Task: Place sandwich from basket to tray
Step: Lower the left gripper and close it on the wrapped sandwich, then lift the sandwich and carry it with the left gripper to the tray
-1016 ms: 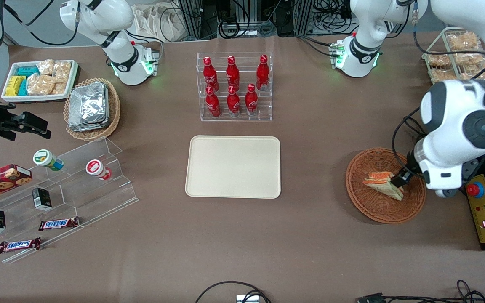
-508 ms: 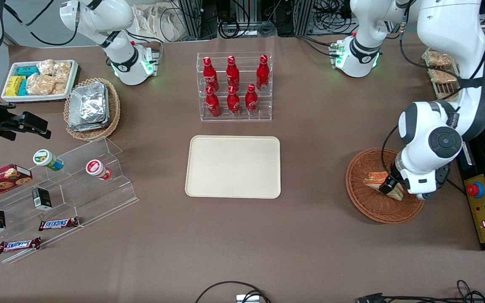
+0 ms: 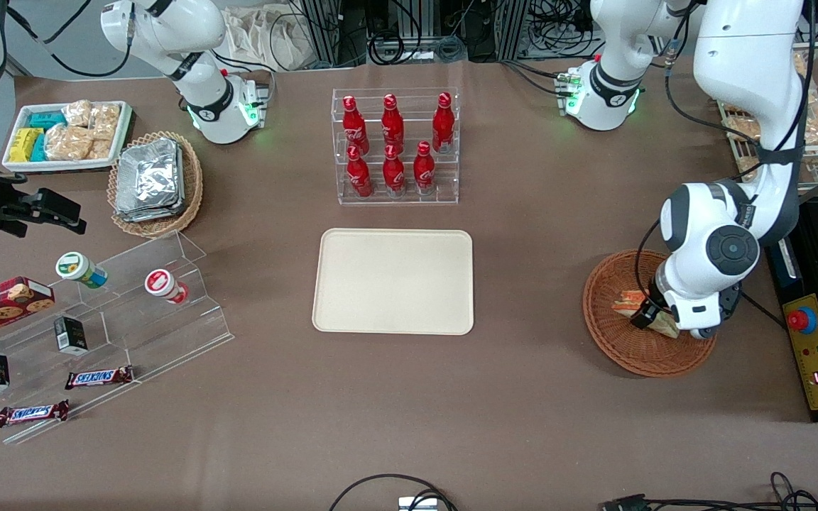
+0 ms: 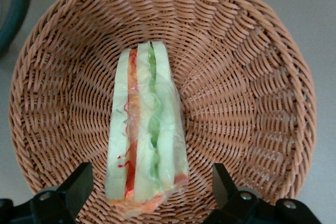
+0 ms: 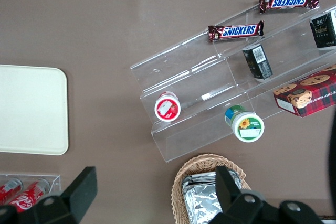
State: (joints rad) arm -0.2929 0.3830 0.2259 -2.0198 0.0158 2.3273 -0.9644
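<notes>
A round, reddish-brown woven basket [image 3: 622, 341] sits toward the working arm's end of a brown table. Inside it lies the sandwich [image 4: 144, 135], a plastic-wrapped wedge of pale bread resting on its side so the orange-red and green filling stripes face up. The left arm's gripper [image 4: 152, 195] hangs directly above the sandwich, its two black fingers [image 4: 79, 184] spread wide, one on each side of the wedge's broad end and not yet touching it. The cream rectangular tray [image 3: 393, 281], the sandwich's destination, lies bare near the middle of the table, well apart from the basket and just in front of a clear rack of red bottles [image 3: 395, 145]. From here the risks look like these: the fingers may catch the basket's sloping woven wall while lowering, tilting or dragging the basket; the slick wrap may let the wedge slip out; or a hard squeeze across soft bread may crush it.
</notes>
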